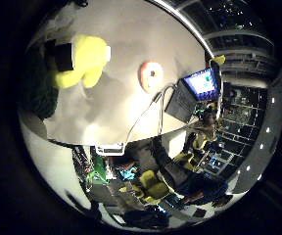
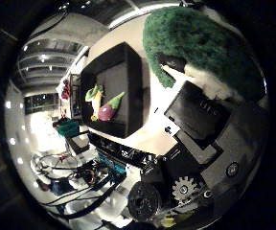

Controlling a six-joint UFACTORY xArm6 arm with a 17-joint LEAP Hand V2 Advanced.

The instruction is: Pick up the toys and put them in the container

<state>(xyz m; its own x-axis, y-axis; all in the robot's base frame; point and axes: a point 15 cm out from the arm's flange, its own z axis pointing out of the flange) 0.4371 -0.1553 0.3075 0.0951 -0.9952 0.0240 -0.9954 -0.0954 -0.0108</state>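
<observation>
The robot hand point(image 2: 200, 124) is showing as black and white blocks and a geared wheel crowding one edge of the thumb side view. Whether it is open, closed or gripping something cannot be told from either view. A shaggy green toy point(image 2: 200, 38) with a pale patch is filling the rim of that view right against the robot hand's body, so it is sitting very close to the palm; whether it is being held is not clear.

Further out, a white desk point(image 1: 131, 34) is spreading beneath. A black container point(image 2: 134, 91) is resting on it, near the centre of the thumb side view and apart from the green toy. Two toys are lying inside, side by side on its floor: a purple aubergine point(image 2: 107, 111) with a green stalk, and a yellow and green toy point(image 2: 94, 96) whose kind cannot be made out.

In the little finger side view, a yellow plush toy point(image 1: 84, 61) is sitting right at the robot hand, with a black part of the robot hand overlapping one end of it. A pink ring-shaped toy point(image 1: 152, 76) is lying on the bare desk, well apart from the yellow one. An open laptop point(image 1: 192, 95) with a lit screen is standing at the desk's edge, beyond the ring
</observation>
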